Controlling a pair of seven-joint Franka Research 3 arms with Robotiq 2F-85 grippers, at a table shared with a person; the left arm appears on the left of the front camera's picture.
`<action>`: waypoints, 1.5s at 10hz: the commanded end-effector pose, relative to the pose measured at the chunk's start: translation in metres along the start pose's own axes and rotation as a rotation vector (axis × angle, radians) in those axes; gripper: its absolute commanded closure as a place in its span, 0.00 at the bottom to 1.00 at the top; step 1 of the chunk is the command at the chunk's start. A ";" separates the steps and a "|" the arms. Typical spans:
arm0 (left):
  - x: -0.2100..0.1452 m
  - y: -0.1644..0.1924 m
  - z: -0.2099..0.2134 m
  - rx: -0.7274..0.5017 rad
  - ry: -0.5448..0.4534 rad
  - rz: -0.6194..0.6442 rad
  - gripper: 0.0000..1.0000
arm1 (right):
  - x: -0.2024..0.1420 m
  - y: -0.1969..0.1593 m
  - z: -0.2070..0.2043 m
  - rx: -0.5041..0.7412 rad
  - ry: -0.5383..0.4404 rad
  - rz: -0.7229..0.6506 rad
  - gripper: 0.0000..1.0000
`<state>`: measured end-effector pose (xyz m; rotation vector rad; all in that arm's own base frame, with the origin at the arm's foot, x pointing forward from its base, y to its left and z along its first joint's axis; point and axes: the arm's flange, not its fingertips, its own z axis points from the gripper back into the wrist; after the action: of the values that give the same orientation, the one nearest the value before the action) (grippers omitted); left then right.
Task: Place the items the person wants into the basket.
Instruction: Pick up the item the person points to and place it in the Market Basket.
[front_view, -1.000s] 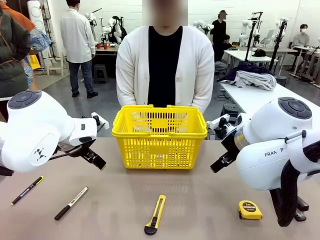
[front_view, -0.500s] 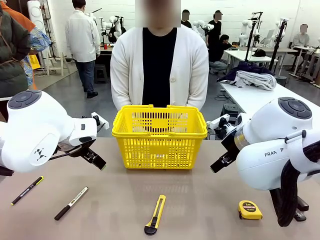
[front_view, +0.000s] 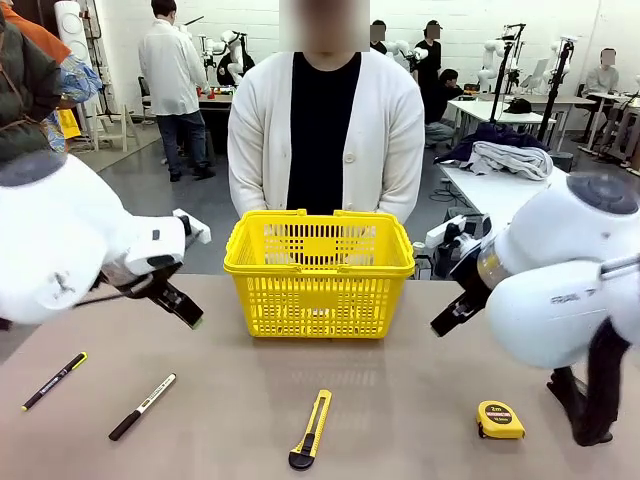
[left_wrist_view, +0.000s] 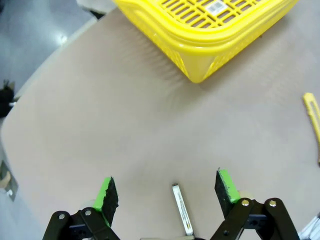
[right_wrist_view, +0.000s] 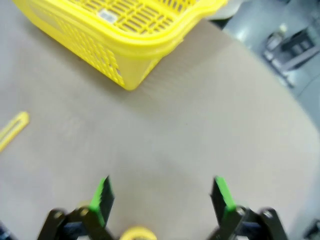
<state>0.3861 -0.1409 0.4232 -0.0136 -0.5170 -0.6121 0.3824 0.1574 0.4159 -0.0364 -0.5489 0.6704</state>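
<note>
Front view: the yellow basket (front_view: 318, 272) stands mid-counter (front_view: 400, 390), just before the person (front_view: 325, 140). A black pen (front_view: 54, 381), white pen (front_view: 142, 406) and knife (front_view: 311, 430) lie nearer. Left wrist view: the left jaws are spread wide and empty, framing the white pen. Right wrist view: the right jaws are spread, empty, over a tape measure (right_wrist_view: 136, 233).
</note>
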 end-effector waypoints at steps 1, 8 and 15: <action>0.001 -0.002 0.091 -0.007 0.043 -0.028 0.00 | -0.020 0.014 0.085 -0.016 0.071 -0.017 0.00; 0.005 0.008 0.183 0.027 0.045 -0.043 0.00 | -0.025 0.022 0.227 -0.050 0.002 -0.027 0.00; -0.003 0.034 0.190 -0.240 0.116 -0.203 0.00 | -0.034 -0.003 0.240 0.131 -0.017 0.059 0.00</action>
<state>0.3039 -0.1067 0.5939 -0.0361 -0.4459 -0.7113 0.2337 0.1154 0.6095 -0.0539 -0.5660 0.6769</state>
